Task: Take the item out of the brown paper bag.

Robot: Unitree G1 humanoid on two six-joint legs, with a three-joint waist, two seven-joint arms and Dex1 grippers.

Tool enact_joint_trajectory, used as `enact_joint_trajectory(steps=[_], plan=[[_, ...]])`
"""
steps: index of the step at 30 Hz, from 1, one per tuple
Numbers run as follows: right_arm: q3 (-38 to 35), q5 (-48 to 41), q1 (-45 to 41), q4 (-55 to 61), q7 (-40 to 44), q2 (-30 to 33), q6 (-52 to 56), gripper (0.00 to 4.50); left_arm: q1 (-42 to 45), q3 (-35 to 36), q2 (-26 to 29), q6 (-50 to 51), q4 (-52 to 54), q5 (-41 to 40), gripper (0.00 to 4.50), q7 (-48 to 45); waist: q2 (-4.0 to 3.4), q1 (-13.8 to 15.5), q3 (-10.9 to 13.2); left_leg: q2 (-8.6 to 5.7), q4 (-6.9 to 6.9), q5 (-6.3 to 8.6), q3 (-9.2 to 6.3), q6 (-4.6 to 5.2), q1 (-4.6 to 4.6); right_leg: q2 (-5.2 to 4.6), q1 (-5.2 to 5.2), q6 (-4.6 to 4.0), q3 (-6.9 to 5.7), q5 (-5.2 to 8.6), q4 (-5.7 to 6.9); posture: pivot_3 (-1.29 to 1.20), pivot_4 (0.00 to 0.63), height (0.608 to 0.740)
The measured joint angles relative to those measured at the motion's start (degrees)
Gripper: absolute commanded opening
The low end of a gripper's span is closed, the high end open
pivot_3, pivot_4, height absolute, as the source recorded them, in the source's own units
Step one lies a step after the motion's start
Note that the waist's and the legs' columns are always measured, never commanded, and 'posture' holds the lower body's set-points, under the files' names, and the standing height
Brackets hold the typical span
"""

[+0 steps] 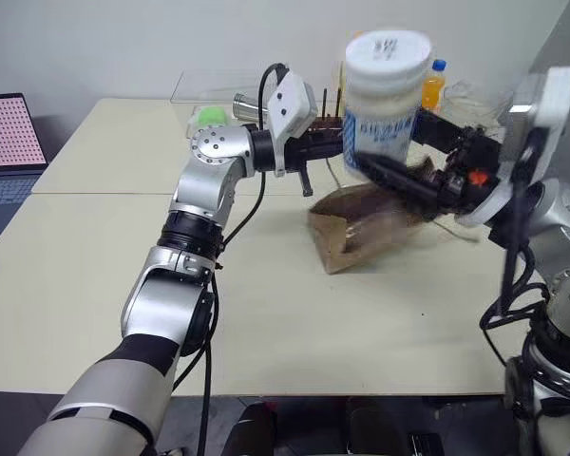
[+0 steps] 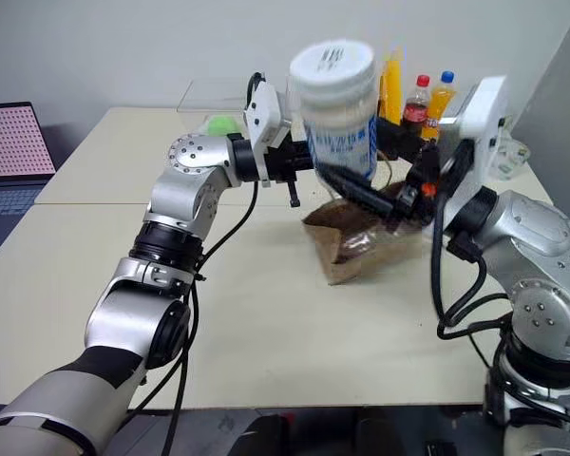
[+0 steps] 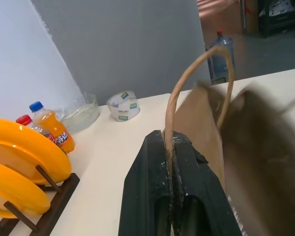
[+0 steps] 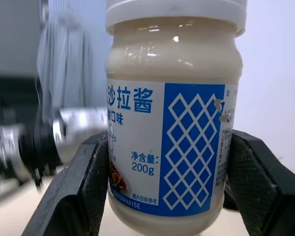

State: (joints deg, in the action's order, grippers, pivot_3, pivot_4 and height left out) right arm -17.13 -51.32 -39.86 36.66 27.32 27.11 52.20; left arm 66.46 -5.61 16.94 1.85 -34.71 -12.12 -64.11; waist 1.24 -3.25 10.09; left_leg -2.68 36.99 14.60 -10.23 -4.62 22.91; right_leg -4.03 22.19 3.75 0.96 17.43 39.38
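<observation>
Gripping a mayonnaise jar [image 4: 169,118] above the brown paper bag [image 1: 366,228] on the table [image 1: 266,313], your right gripper [image 4: 169,172] squeezes its sides; your left gripper [image 3: 173,196] pinches the bag's handle [image 3: 187,93] shut

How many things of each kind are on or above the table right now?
Brown paper bag: 1
Mayonnaise jar: 1
Drink bottles: 2
Orange plates on the plate rack: 2
Tape roll: 1
Glass bowl: 1
Laptop: 1
Total: 9
</observation>
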Motion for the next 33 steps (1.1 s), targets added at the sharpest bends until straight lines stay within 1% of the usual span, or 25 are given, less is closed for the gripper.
enact_joint_trajectory(steps=[1, 3, 4, 6, 7, 8, 9, 12, 14, 17, 20, 22, 27, 29, 31, 32, 33], plan=[[-1.1, -1.5, -1.3, -1.2, -2.9, -1.1, 0.0, 3.00, 0.1, 0.0, 0.0, -0.1, -0.1, 0.0, 0.00, 0.0, 0.00, 0.0, 0.0, 0.00, 0.00, 0.00, 0.02, 0.00, 0.00, 0.00, 0.01, 0.00, 0.02, 0.00, 0.01, 0.00, 0.150, 0.740], [-3.7, -1.5, -3.7, -3.6, -7.3, -0.9, -1.0, 3.00, 0.2, 0.0, -0.2, -0.2, -0.1, 0.0, 0.00, 0.0, 0.00, 0.0, 0.0, -0.07, 0.02, 0.00, 0.03, 0.01, 0.00, -0.05, 0.03, 0.00, 0.04, 0.00, 0.08, 0.00, 0.150, 0.740], [-5.1, -0.2, -4.1, -5.0, -8.7, 1.3, -2.4, 3.00, 0.2, -0.1, -0.3, -0.2, -0.1, 0.0, 0.00, 0.0, 0.00, 0.0, 0.0, -0.08, 0.01, 0.00, 0.03, 0.02, 0.00, -0.04, 0.03, 0.00, 0.04, 0.00, 0.06, 0.00, 0.150, 0.740], [-6.3, 4.7, -2.8, -7.2, -8.9, 7.0, -5.1, 3.00, 0.2, 0.0, 0.1, -0.4, -0.3, 0.1, 0.00, 0.0, 0.00, 0.4, 0.0, -0.12, 0.00, 0.00, 0.02, 0.03, 0.02, -0.06, 0.03, 0.01, 0.02, 0.01, 0.03, 0.00, 0.150, 0.740], [-6.1, 8.4, -0.5, -8.3, -8.1, 11.6, -7.0, 3.00, 0.3, 0.0, 0.4, -0.7, -0.4, 0.2, 0.00, 0.0, 0.00, 0.6, 0.0, -0.16, 0.00, 0.01, 0.02, 0.03, 0.02, -0.07, 0.02, 0.02, 0.02, 0.01, 0.01, 0.00, 0.150, 0.740], [-5.4, 13.7, 3.6, -9.9, -6.5, 17.2, -9.7, 3.00, 0.4, 0.0, 0.7, -1.0, -0.8, 0.4, 0.00, -0.1, 0.00, 0.7, 0.0, -0.18, 0.00, 0.01, 0.03, 0.05, 0.04, -0.08, 0.02, 0.03, 0.01, 0.02, -0.03, 0.00, 0.150, 0.740], [-4.7, 16.7, 6.1, -11.3, -5.6, 19.7, -11.0, 3.00, 0.5, 0.1, 1.1, -1.1, -1.3, 0.5, 0.00, -0.1, 0.00, 0.6, 0.0, -0.21, -0.01, 0.02, 0.06, 0.05, 0.02, -0.09, 0.02, 0.03, 0.04, 0.02, -0.04, 0.00, 0.150, 0.740], [-1.2, 28.2, 17.4, -16.7, -1.3, 28.5, -17.4, 3.00, 1.0, 0.3, 1.6, -1.8, -3.0, 1.1, 0.00, -0.1, 0.00, 0.0, 0.0, -0.26, -0.01, 0.01, 0.14, 0.08, 0.01, -0.13, 0.04, 0.05, 0.12, 0.03, 0.05, 0.00, 0.150, 0.740], [1.9, 34.1, 23.1, -19.4, 1.1, 31.5, -20.9, 3.00, 1.5, 0.4, 1.9, -2.7, -4.3, 1.4, 0.00, 0.0, 0.00, -0.4, 0.0, -0.24, -0.01, 0.00, 0.20, 0.09, -0.01, -0.14, 0.05, 0.05, 0.17, 0.03, 0.10, 0.00, 0.150, 0.740], [7.1, 41.4, 28.1, -21.5, 3.4, 33.8, -26.2, 3.00, 2.2, 0.4, 1.7, -3.9, -5.8, 1.9, 0.00, 0.0, -0.03, -1.4, 0.0, -0.22, 0.01, 0.05, 0.43, 0.20, -0.13, -0.14, 0.07, 0.06, 0.39, 0.03, 0.27, 0.00, 0.150, 0.740], [13.5, 48.3, 29.5, -22.8, 5.5, 35.4, -31.1, 3.00, 2.5, 0.4, 1.7, -5.1, -6.7, 2.1, 0.00, -0.1, -0.03, -1.8, 0.0, -0.16, 0.01, 0.07, 0.64, 0.25, -0.28, -0.13, 0.06, 0.08, 0.58, 0.04, 0.35, 0.00, 0.150, 0.740], [16.4, 51.1, 29.4, -24.2, 6.5, 35.4, -32.8, 3.00, 2.5, 0.4, 1.7, -5.6, -7.0, 2.1, 0.00, -0.1, -0.02, -1.7, 0.0, -0.17, 0.01, 0.07, 0.76, 0.25, -0.36, -0.13, 0.06, 0.12, 0.76, 0.03, 0.41, 0.00, 0.150, 0.740], [27.0, 61.3, 25.6, -30.6, 9.8, 34.9, -37.6, 3.00, 3.2, 0.5, 2.0, -6.8, -9.9, 2.4, 0.00, -0.1, 0.00, -1.6, 0.0, -0.20, 0.02, 0.01, 0.93, 0.14, -0.39, -0.11, 0.10, 0.19, 0.99, 0.01, 0.38, 0.00, 0.150, 0.740], [28.8, 63.6, 24.7, -32.6, 10.2, 34.1, -39.3, 3.00, 3.4, 0.5, 2.0, -7.3, -10.4, 2.5, 0.00, -0.2, 0.00, -1.5, 0.0, -0.21, 0.01, -0.01, 0.96, 0.11, -0.37, -0.12, 0.13, 0.20, 1.04, 0.00, 0.37, 0.00, 0.150, 0.740], [29.2, 64.8, 23.3, -33.9, 10.7, 33.6, -40.5, 3.73, 3.5, 0.5, 2.0, -7.3, -10.5, 2.6, 0.00, -0.3, 0.02, -1.5, 0.0, -0.19, 0.01, -0.01, 0.99, 0.11, -0.38, -0.11, 0.13, 0.21, 1.06, 0.00, 0.35, 0.00, 0.150, 0.740], [29.2, 65.2, 22.9, -34.4, 11.0, 33.2, -40.7, 3.96, 3.5, 0.5, 2.0, -7.3, -10.5, 2.7, 0.00, -0.4, 0.01, -1.5, 0.0, -0.20, 0.01, -0.01, 1.00, 0.11, -0.38, -0.11, 0.13, 0.22, 1.07, -0.01, 0.35, 0.00, 0.150, 0.740], [29.2, 65.5, 22.8, -34.5, 11.2, 33.0, -40.8, 4.36, 3.5, 0.5, 2.1, -7.3, -10.5, 2.8, 0.00, -0.4, 0.01, -1.5, 0.0, -0.20, 0.02, -0.01, 0.98, 0.11, -0.38, -0.11, 0.13, 0.22, 1.07, -0.01, 0.35, 0.00, 0.150, 0.740]])
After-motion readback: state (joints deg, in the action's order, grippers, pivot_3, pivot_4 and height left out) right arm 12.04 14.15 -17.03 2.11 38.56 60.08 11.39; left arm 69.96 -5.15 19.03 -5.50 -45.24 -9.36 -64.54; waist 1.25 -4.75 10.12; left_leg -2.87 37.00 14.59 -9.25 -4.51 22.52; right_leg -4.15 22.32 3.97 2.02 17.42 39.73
